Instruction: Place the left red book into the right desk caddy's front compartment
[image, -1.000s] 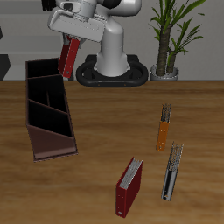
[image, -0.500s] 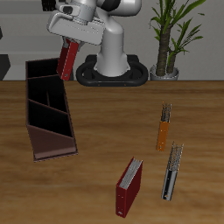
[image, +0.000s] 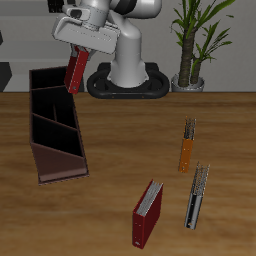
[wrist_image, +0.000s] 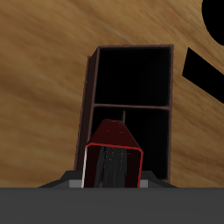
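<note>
My gripper is shut on the left red book and holds it up on end in the air, tilted a little. The book hangs above the back end of the right desk caddy, a long dark maroon-brown box with inner dividers; its sloped lower end points to the table's front edge. In the wrist view the red book hangs over the caddy's dark open sections, with the caddy wall just past it. The book does not touch the caddy.
A thicker dark-red book with white page edges stands near the table's front edge. A slim orange book and a slim dark book lie beside it. The robot base and a potted plant stand at the back.
My gripper has moved the red book a little down and to the left. Nothing else has moved.
</note>
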